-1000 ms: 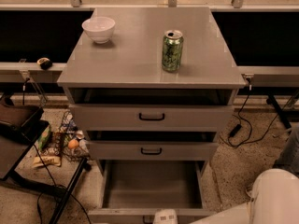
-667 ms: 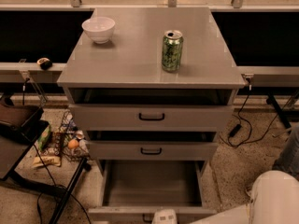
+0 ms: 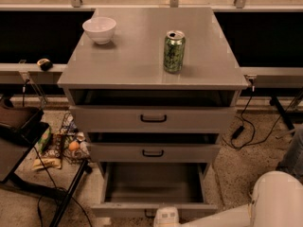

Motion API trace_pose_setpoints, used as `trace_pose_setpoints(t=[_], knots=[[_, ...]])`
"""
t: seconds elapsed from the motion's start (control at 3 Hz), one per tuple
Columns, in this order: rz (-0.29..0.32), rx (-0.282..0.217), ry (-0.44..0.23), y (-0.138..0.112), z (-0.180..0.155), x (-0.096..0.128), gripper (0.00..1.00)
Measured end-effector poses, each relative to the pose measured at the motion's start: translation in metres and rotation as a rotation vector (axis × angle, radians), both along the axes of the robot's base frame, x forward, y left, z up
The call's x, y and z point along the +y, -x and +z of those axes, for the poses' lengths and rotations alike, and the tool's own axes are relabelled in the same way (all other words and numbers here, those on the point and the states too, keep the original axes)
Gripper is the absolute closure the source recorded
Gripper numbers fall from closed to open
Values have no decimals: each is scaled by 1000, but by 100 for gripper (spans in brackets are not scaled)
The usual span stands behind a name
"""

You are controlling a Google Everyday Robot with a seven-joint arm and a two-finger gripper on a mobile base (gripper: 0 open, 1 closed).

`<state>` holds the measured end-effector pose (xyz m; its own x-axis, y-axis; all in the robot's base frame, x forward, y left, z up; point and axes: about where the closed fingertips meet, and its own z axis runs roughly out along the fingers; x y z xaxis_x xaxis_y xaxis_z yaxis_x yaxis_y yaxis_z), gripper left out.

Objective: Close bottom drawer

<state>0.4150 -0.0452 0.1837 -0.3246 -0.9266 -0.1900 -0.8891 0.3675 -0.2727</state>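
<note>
The grey cabinet (image 3: pixel 151 74) has three drawers. The bottom drawer (image 3: pixel 154 183) is pulled far out, and its inside is bare. Its front rail (image 3: pixel 118 209) lies near the lower edge of the camera view, with a bit of the black handle (image 3: pixel 149 215) showing. The gripper (image 3: pixel 165 218) is a white block right at the drawer's front, next to the handle and mostly cut off by the lower edge. The white arm (image 3: pixel 265 202) comes in from the lower right. The top drawer (image 3: pixel 152 118) and the middle drawer (image 3: pixel 152 152) each stand slightly out.
A white bowl (image 3: pixel 99 30) and a green can (image 3: pixel 173 51) stand on the cabinet top. A dark stand (image 3: pixel 19 141) and a wire basket of snacks (image 3: pixel 61 145) are on the floor at left. Cables (image 3: pixel 246 126) trail at right.
</note>
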Motion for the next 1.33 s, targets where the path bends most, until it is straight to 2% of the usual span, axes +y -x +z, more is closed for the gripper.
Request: trace_pose_setpoints(t=[0.33,0.67,1.0,1.33], knots=[[-1,-23,6,-30,-4,-2,100],[-1,-23,6,-29,-3,-2,100],[-2,-40,12,-59,-6,-5,100],[1,-45,15,-69,-5,-6,100]])
